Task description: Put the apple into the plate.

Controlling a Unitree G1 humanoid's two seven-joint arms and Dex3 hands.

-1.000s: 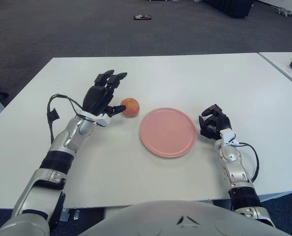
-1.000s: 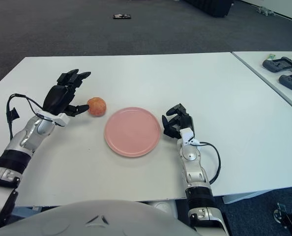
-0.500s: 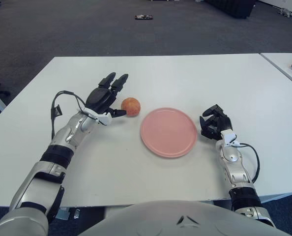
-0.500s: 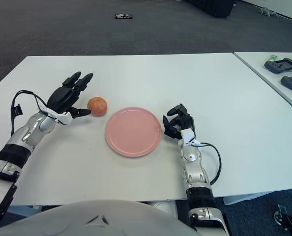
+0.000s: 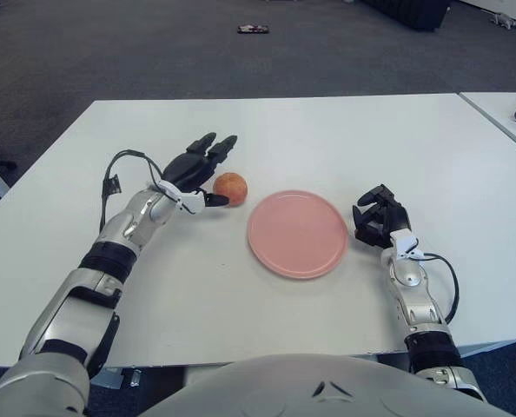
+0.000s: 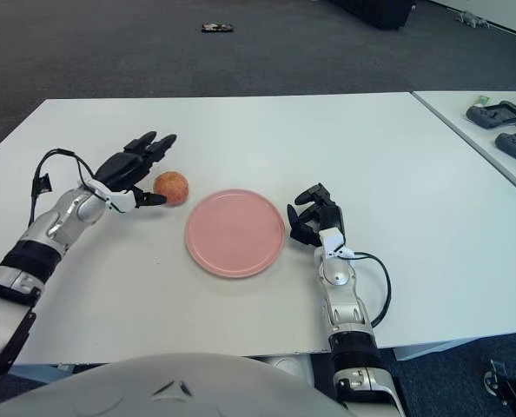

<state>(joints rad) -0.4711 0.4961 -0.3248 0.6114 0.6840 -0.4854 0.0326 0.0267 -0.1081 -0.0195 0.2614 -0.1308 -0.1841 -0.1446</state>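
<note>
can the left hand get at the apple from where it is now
Probably yes. The left hand is right beside the apple on its left, fingers spread, with nothing between them. The plate lies on the apple's far side, out of the way.

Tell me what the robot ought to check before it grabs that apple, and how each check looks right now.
1. Left hand fingers spread wide enough for the apple: ok.
2. Apple inside the hand: not ok; the fingers reach beside and behind it, not closed round it.
3. Thumb touching the apple: cannot tell.
4. Plate bare and ready: ok.
5. Table between apple and plate free of things: ok.
6. Right hand out of the way: ok, it shows just right of the plate, outside the rim.
</note>
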